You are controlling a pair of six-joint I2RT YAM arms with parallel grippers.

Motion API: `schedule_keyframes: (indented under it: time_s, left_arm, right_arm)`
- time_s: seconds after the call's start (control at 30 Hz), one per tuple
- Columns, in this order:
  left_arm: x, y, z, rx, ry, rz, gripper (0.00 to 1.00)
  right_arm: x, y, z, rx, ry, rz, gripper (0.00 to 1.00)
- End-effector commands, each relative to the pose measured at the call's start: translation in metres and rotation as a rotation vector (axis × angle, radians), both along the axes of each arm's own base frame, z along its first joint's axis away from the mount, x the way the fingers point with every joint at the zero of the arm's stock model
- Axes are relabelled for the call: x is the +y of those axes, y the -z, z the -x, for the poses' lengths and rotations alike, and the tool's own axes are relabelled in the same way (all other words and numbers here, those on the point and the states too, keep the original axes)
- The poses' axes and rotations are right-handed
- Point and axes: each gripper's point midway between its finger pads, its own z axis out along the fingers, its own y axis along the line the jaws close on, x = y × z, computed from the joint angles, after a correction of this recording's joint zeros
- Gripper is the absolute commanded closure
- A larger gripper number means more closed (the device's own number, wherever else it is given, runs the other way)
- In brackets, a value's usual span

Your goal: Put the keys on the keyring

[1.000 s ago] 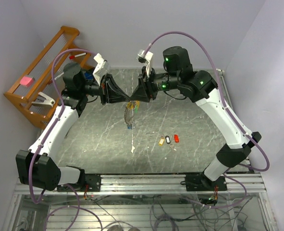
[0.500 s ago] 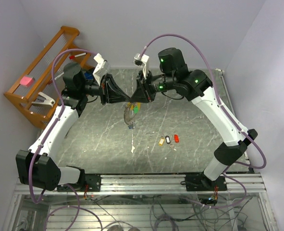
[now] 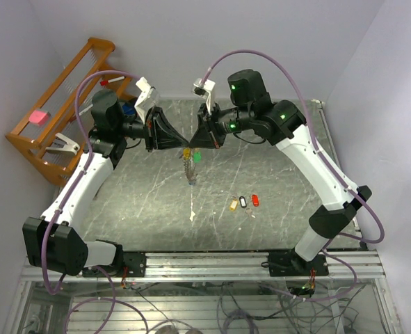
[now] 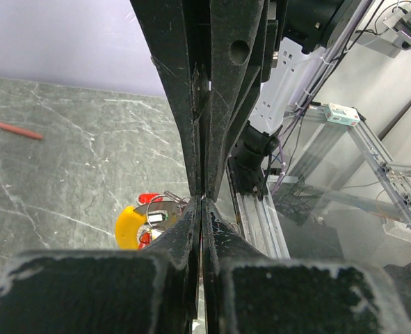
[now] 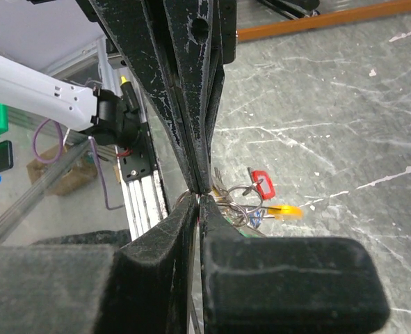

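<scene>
Both grippers meet tip to tip above the table's back middle. My left gripper is shut on the keyring, whose orange-yellow band shows beside its fingertips. My right gripper is shut too, with the keyring's metal loop coming out on both sides of its tips. From the keyring hang a green-tagged key, a red-tagged key and a thin chain. Three loose keys lie on the table: yellow, black-and-white, red.
A wooden rack holding a pink block leans against the left wall. A red pen lies on the marble table. A small white scrap lies near the front middle. The aluminium frame runs along the near edge.
My right gripper has shut at the keyring. The hanging bunch has swung from a curve to hang straighter. The left gripper stayed shut.
</scene>
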Motion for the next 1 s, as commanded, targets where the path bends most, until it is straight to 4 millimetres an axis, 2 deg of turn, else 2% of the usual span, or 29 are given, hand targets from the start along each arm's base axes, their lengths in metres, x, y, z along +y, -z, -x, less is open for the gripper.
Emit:
schedule_keyframes:
  time_s: [0.0,0.17,0.4,0.53,0.67,0.83,0.97]
  left_arm:
    - [0.002,-0.021,0.001,-0.079,-0.019,0.018,0.93]
    - [0.002,-0.022,0.000,-0.080,-0.022,0.019,0.93]
    - [0.002,-0.023,-0.001,-0.077,-0.025,0.019,0.93]
    - [0.001,-0.025,-0.002,-0.077,-0.031,0.021,0.93]
    - [0.001,-0.028,-0.003,-0.076,-0.034,0.021,0.93]
    - [0.001,-0.028,-0.007,-0.070,-0.054,0.011,0.93]
    - [0.006,-0.020,-0.020,-0.100,-0.123,-0.017,0.92]
  right_arm:
    - [0.002,0.010,0.001,0.019,-0.011,0.029,0.96]
    - [0.003,0.010,0.001,0.010,-0.012,0.026,0.92]
    - [0.004,0.011,-0.001,0.000,-0.008,0.023,1.00]
    - [0.003,0.013,-0.002,-0.011,0.006,0.011,1.00]
    - [0.002,0.008,-0.002,-0.045,0.033,-0.045,1.00]
    - [-0.003,-0.007,-0.002,-0.102,0.071,-0.122,1.00]
    - [-0.011,-0.022,-0.004,-0.177,0.117,-0.172,1.00]
